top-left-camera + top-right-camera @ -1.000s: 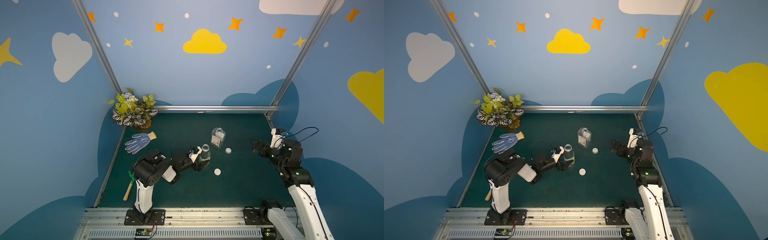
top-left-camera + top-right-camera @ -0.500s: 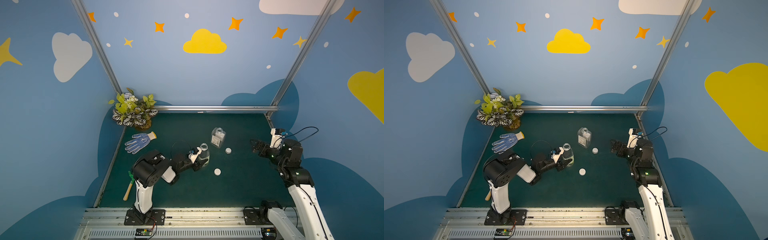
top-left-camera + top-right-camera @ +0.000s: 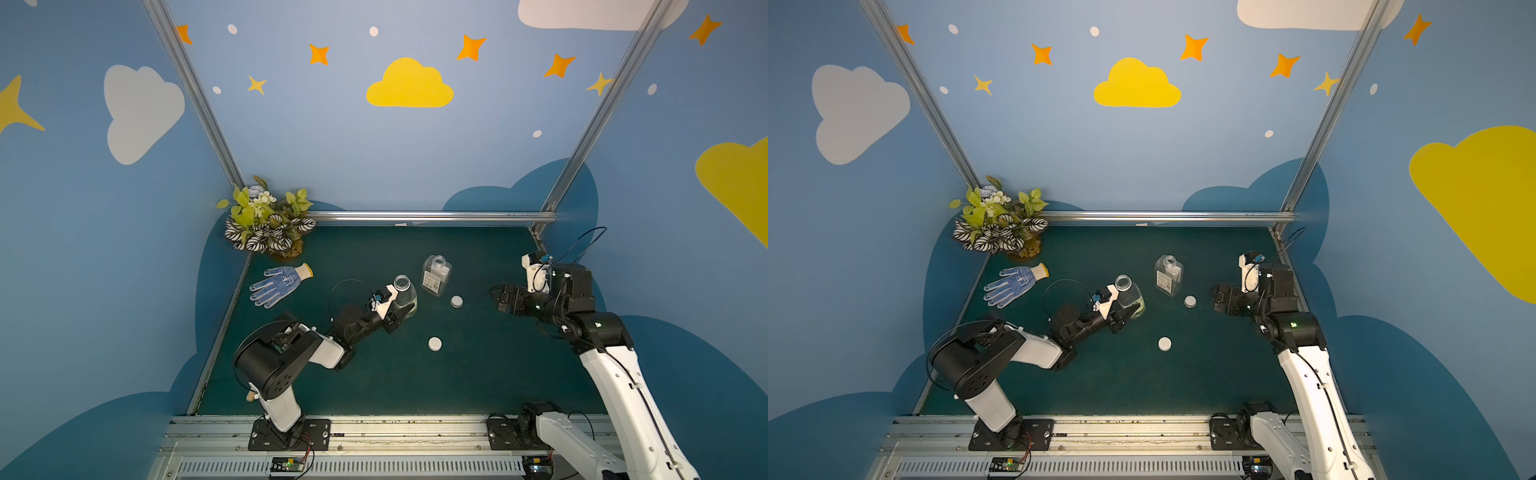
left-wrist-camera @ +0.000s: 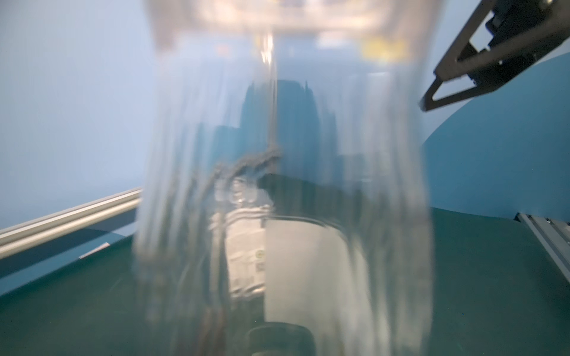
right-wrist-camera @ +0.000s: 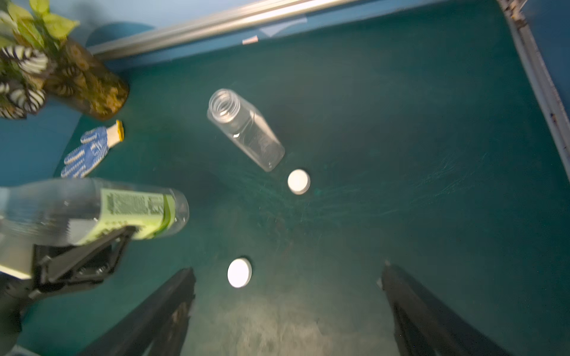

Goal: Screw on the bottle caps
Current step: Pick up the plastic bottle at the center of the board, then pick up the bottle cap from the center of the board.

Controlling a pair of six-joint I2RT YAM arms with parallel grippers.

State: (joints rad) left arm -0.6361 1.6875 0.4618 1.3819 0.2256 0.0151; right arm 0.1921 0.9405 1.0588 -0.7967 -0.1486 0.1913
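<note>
While both white caps lie loose on the green surface (image 3: 478, 374), neither bottle is closed, so the job is barely begun. Closest to the rail sits the nearer cap (image 3: 434, 343), flat and on its own. Just beyond it, the left hand (image 3: 400, 316) is pinched on the lower body of the slim bottle (image 3: 405, 296), one dark finger (image 5: 89, 249) pressed to the yellow-green label. The open neck points up, clear of the hand. Off to the side the right hand (image 5: 287, 308) hangs above the surface with its fingers spread wide, holding nothing. The farther cap (image 3: 456, 301) rests just beside the foot of the square bottle (image 3: 436, 276), which stands uncapped. Behind, a blue-dotted work glove (image 3: 280, 284) and a potted plant (image 3: 269, 226) sit out of the way.

As I see it, the step is bracing the slim bottle while the right hand fetches a cap. The grip wants to be firm enough to resist twisting yet gentle, since thin clear plastic will likely buckle. I'd keep the neck upright and take the cap from above, across its rim and level, so the threads meet squarely. Which cap suits which neck I cannot tell
</note>
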